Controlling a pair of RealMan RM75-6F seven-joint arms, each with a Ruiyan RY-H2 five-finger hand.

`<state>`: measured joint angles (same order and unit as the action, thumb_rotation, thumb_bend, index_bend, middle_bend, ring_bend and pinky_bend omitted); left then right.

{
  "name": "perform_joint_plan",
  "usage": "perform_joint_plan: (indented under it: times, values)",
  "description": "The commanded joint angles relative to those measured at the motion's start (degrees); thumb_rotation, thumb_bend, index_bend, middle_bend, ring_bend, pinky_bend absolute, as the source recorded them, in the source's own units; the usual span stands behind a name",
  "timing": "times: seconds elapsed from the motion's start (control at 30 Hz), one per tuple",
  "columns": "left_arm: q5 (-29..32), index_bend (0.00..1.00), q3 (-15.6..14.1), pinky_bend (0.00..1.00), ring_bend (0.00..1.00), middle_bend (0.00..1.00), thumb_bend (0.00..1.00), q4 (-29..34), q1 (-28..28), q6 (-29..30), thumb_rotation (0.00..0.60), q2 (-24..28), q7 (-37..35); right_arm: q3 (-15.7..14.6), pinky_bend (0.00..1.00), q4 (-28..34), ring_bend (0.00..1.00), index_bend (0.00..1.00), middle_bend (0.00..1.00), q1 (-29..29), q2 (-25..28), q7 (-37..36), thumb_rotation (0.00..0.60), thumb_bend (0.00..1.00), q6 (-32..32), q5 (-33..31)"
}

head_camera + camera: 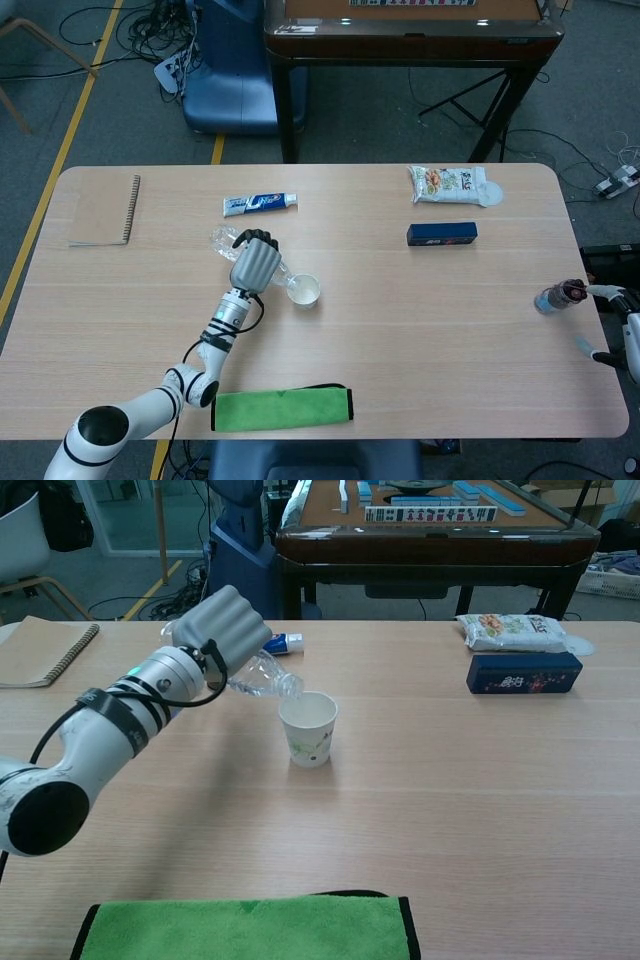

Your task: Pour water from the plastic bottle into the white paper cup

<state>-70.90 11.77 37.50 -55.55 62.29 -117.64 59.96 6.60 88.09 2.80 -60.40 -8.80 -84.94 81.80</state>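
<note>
Left hand (pixel 222 632) is wrapped around the plastic bottle (pixel 262 677), fingers curled over its body, and the bottle is tipped over almost flat, neck angled down to the right. The mouth sits right at the far-left rim of the white paper cup (pixel 309 729), touching it or just above it; which one, hard to tell. From the head view the same hand (pixel 254 264) covers most of the bottle (pixel 224 240), with the clear base poking out on the far-left side and the neck meeting the cup (pixel 304 291). The cup stands upright on the wooden table (pixel 420 330), a little left of the middle.

Over at the table's right edge, the right hand (pixel 612 322) only just shows, pale fingers (pixel 604 292) spread apart, one reaching toward a small dark-topped bottle (pixel 556 297) that stands beside it; whether they touch cannot be told, and nothing is seen in that hand.

Further out: a toothpaste tube (pixel 259 203) lies behind the pouring hand, a spiral notebook (pixel 104 209) at the far left. A green cloth (pixel 282 407) with a dark border lies along the near edge. On the far right side, a snack packet (pixel 452 184) and just in front of it a dark blue box (pixel 441 234).
</note>
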Motion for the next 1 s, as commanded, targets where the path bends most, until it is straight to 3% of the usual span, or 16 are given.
perform_joint_plan:
  times: [0.03,1.0]
  values:
    - [-0.2,0.62,0.0,0.63,0.57,0.58,0.18,-0.3,-0.1,-0.1,0.600,-0.2,0.2,0.0,0.44,0.0,0.26,0.31,0.32,0.0,0.0,-0.1,0.600,0.00,0.0,0.0]
    - [-3.0,0.61,-0.1,0.63,0.57,0.58,0.18,-6.1,-0.1,1.5,0.600,-3.4,0.7,0.0,0.44,0.1,0.26,0.31,0.32,-0.2,0.3,-0.7,0.600,0.00,-0.3,0.1]
